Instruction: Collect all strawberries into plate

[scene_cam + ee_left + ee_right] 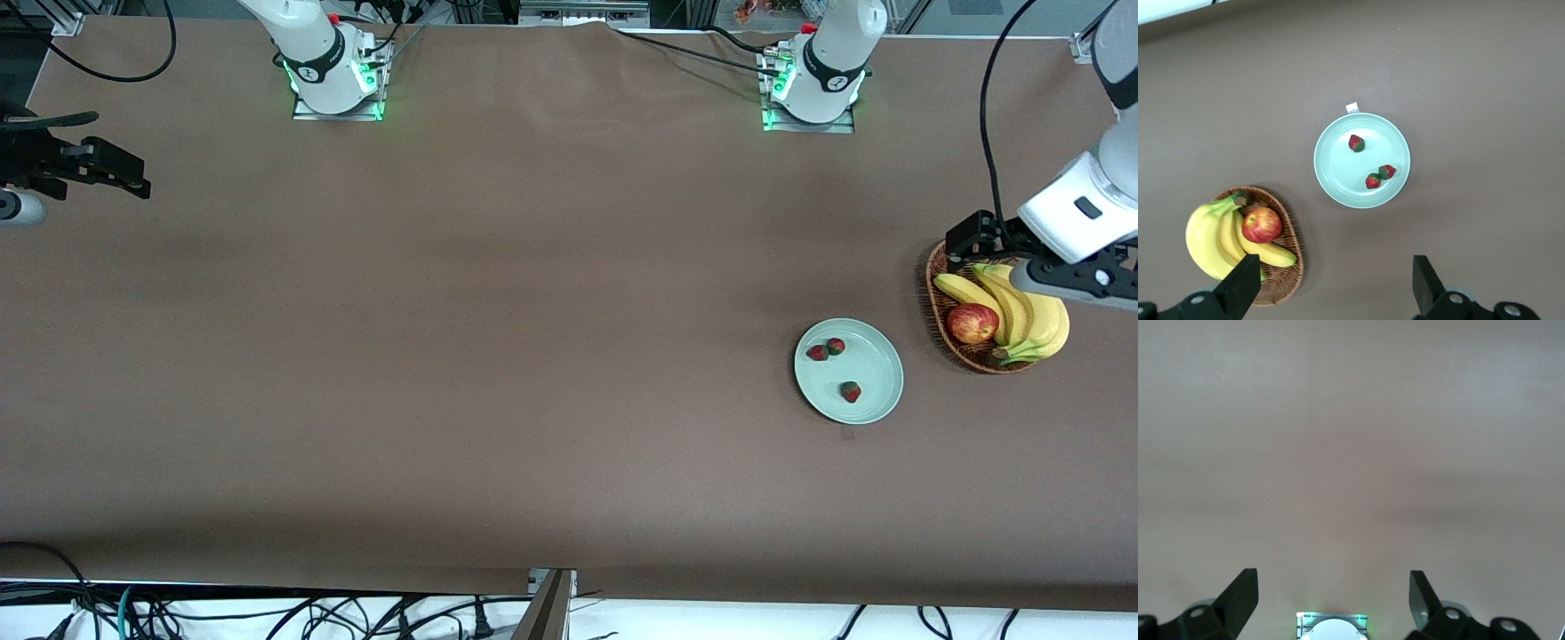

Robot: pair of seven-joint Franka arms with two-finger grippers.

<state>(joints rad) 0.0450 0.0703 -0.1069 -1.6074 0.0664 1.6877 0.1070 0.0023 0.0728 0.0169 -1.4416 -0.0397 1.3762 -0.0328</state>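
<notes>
Left wrist view alone shows a white tag [1352,107] touching the plate [1338,183]

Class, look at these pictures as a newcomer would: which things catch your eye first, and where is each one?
The pale green plate holding three strawberries stands out on the brown table, toward the left arm's end. Beside it, closer still to that end, a wicker basket holds bananas and a red apple. The left gripper hangs open over the basket; the right gripper waits open over the table's right-arm end.
</notes>
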